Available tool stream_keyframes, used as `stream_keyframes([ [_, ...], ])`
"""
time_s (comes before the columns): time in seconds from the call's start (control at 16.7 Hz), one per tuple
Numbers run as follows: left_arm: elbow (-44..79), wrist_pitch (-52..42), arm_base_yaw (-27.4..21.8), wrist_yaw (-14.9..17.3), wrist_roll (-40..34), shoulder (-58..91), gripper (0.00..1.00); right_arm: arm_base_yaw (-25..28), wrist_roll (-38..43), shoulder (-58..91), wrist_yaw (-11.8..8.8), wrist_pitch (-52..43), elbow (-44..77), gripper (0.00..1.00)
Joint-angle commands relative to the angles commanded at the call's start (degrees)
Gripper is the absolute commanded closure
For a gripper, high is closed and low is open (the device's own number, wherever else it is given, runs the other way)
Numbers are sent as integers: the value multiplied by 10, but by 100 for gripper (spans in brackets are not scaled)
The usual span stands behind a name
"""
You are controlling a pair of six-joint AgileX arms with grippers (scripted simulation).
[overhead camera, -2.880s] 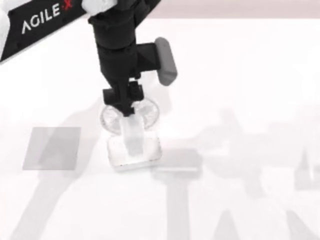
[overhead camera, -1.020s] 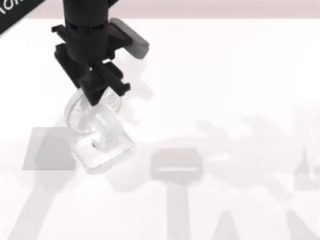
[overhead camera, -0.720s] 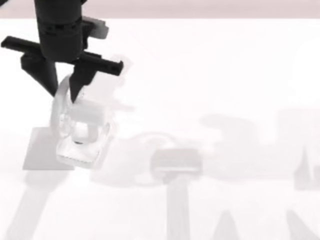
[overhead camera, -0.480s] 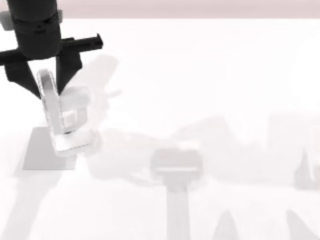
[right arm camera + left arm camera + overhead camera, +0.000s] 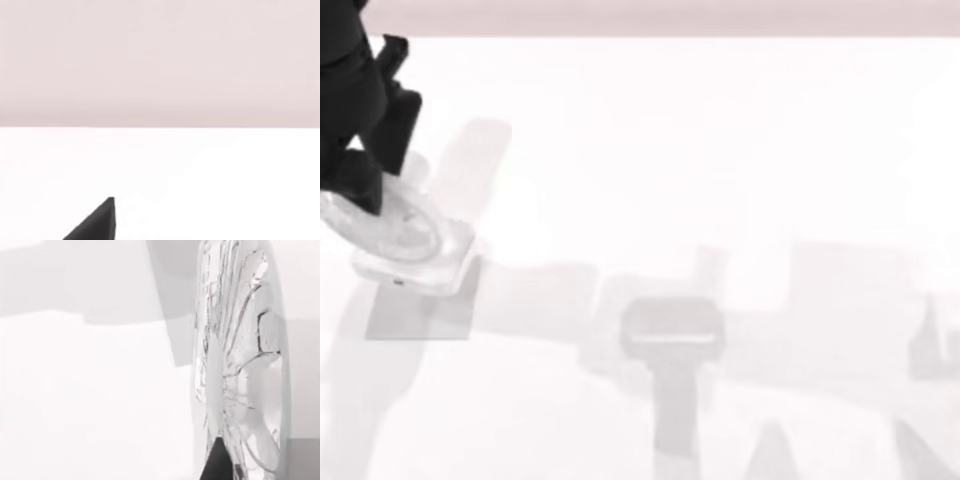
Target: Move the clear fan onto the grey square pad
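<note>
My white, flat table [image 5: 720,150] carries the thin pale grey square pad [image 5: 425,310] at its left side and a smaller, darker grey rounded-corner rectangle [image 5: 672,328] near its middle.

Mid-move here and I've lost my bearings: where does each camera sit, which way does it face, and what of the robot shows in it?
Top view: above the table, looking down; left gripper at the left edge on the clear fan, over the grey square pad.
Left wrist view: on the left arm, close on the fan's grille; one dark fingertip shows.
Right wrist view: on the right arm, facing bare table and wall; one dark fingertip.
Shared: top and left wrist views both show the fan.
</note>
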Motion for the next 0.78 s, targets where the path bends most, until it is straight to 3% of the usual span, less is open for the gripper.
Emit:
stream_keyframes([
  [0.3,-41,24,20,16,-120,-10,100,0,0,0,0,0,0,0],
  [0.78,-51,34,20,17,-125,-8,100,0,0,0,0,0,0,0],
])
